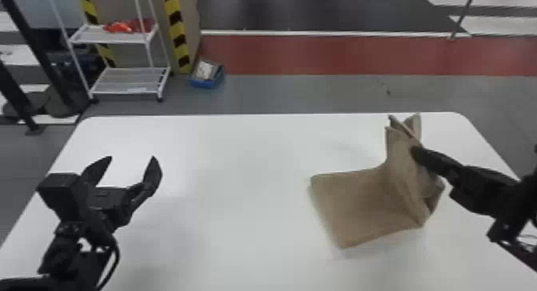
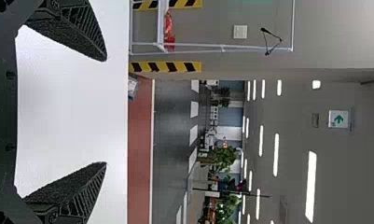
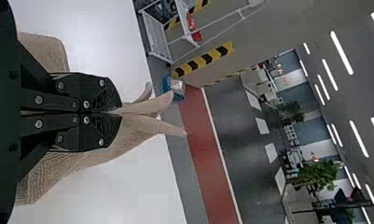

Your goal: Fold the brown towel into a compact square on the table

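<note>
L gripper (image 1: pixel 132 160) over table's L side, fingers apart, R gripper (image 1: pixel 415 150) w/ fingers clenched on brown towel (image 1: pixel 359 202), folded part on white table (image 1: pixel 247 182) at R, white rack (image 1: pixel 124 80) & blue bin (image 1: pixel 205 84) on grey floor (image 1: pixel 279 94), red strip (image 1: pixel 319 56) beyond

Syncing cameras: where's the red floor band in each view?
Head view: red floor band beyond the table, upper right.
Left wrist view: between table and dark floor.
Right wrist view: past the towel's tips, between grey floor and dark floor.
Shared landmark: black-and-yellow striped post.
</note>
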### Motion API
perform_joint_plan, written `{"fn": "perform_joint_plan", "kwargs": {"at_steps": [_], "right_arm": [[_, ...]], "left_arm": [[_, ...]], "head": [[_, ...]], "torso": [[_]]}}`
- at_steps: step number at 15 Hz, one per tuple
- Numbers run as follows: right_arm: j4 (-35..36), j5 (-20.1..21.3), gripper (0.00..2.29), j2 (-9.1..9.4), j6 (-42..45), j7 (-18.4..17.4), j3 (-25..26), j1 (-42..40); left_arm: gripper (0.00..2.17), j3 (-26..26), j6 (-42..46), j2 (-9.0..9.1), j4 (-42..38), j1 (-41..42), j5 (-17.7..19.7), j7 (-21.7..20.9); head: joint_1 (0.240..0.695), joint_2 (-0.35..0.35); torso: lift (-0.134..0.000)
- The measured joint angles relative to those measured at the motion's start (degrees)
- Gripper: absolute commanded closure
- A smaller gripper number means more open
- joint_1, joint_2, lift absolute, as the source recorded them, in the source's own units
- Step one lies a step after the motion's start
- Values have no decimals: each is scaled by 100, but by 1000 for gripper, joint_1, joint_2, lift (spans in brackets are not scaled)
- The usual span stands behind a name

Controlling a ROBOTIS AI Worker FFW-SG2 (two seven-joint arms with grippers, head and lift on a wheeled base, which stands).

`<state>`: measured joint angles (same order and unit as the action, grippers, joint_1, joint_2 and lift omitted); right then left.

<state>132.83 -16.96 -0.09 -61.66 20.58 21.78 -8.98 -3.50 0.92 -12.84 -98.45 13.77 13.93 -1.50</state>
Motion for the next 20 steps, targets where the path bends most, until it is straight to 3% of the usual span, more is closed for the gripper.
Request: {"fn": "perform_joint_plan", "kwargs": {"at_steps": [8,9,11,12,17,18,19,20], "right_arm": [[121,623,1717,0,-851,-69,-986,-131],[121,701,1423,0,-871,-108,-1106,-130],[96,784,242,0,-912,-121,-1292,-117],[84,795,49,0,-996,-102,-1344,-115],[117,711,124,0,-1230,-10,-1322,-204],[107,679,329,0,-1075,-27,-1292,-211],[59,676,684,0,-877,-42,-1274,-204],[6,709,1288,0,-758,-48,-1267,-173]], "left_arm": [[87,-25,0,-34,64,5,40,-6],[87,-22,0,-35,72,-1,40,-8],[87,-20,0,-35,80,-4,40,-8],[87,-19,0,-35,82,-2,40,-8],[87,-36,8,-31,143,12,48,-9],[87,-36,14,-28,158,10,48,-16],[87,-36,16,-22,168,6,45,-28],[87,-36,17,-16,171,4,43,-34]], "head": [[695,119],[695,125],[695,142],[695,148],[695,165],[695,163],[695,156],[695,151]], "torso": [[-125],[-125],[-125],[-125],[-125],[-125],[-125],[-125]]}}
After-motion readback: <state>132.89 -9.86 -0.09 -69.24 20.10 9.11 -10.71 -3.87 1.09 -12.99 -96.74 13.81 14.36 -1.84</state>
